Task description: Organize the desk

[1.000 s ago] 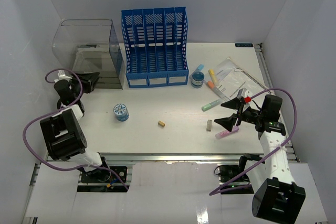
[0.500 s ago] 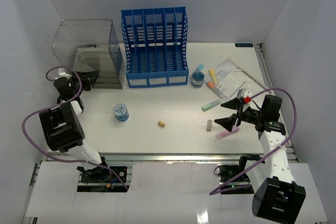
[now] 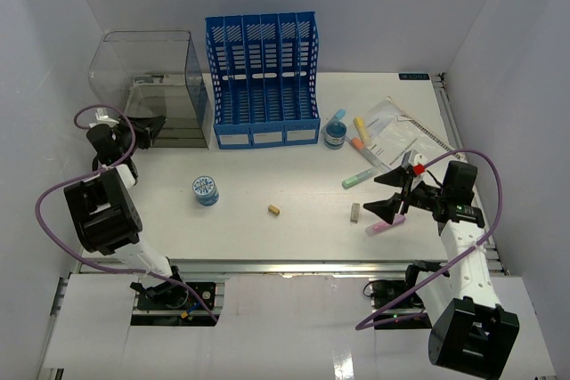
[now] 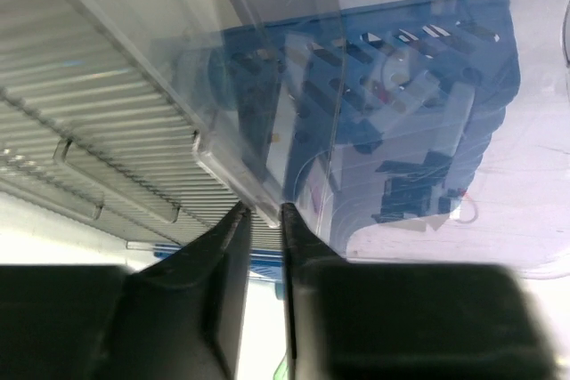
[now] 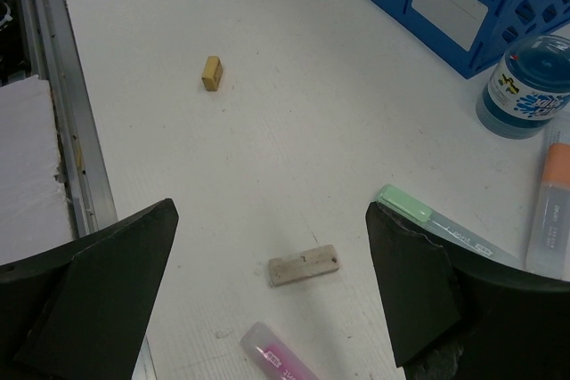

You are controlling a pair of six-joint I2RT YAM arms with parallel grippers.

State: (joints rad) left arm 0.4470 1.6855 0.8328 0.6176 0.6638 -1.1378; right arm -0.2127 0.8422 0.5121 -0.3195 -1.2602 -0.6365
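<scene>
The white desk [image 3: 267, 166] carries scattered items. My left gripper [image 3: 151, 127] is at the open front of the clear plastic box [image 3: 147, 68] at the back left. In the left wrist view its jaws [image 4: 263, 211] are pinched on the box's thin clear rim [image 4: 223, 162]. My right gripper [image 3: 397, 198] hovers open at the right. Between its fingers in the right wrist view lies a small beige block [image 5: 303, 267], with a pink highlighter [image 5: 278, 358] near it and a green-capped highlighter [image 5: 419, 211] by the right finger.
A blue slotted file rack [image 3: 263, 68] stands at the back centre. A blue round pot [image 3: 206, 190], a tan cube [image 3: 274, 210], a blue bottle [image 3: 336, 131], yellow and orange markers [image 3: 360, 135] and papers [image 3: 401, 135] also lie about.
My left gripper has shifted a little toward the back left, and its jaws have narrowed onto the box's rim. The right arm has not moved.
</scene>
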